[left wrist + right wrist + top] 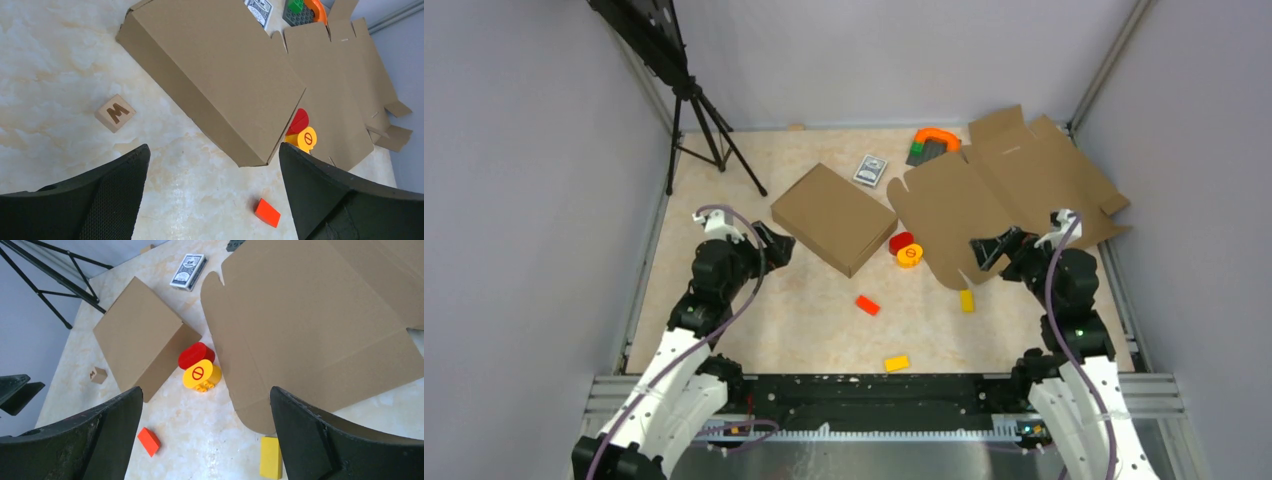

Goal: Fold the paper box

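The paper box (1014,185) lies as a flat die-cut brown cardboard sheet with flaps at the back right of the table; it also shows in the left wrist view (340,100) and the right wrist view (310,325). My right gripper (989,250) hovers open over the sheet's near left corner, and in its own view (206,389) nothing is between the fingers. My left gripper (779,245) stands open near the left end of a separate folded brown box (834,218). Its wrist view (214,147) shows table with an orange-red block on it between the fingers.
The folded box (215,70) sits mid-table. Red and yellow round blocks (906,248) lie between it and the sheet. An orange-red block (867,305), two yellow blocks (966,300) (896,363), a wooden M cube (115,112), a card deck (870,169), an orange toy (934,143) and a tripod (699,120) are around.
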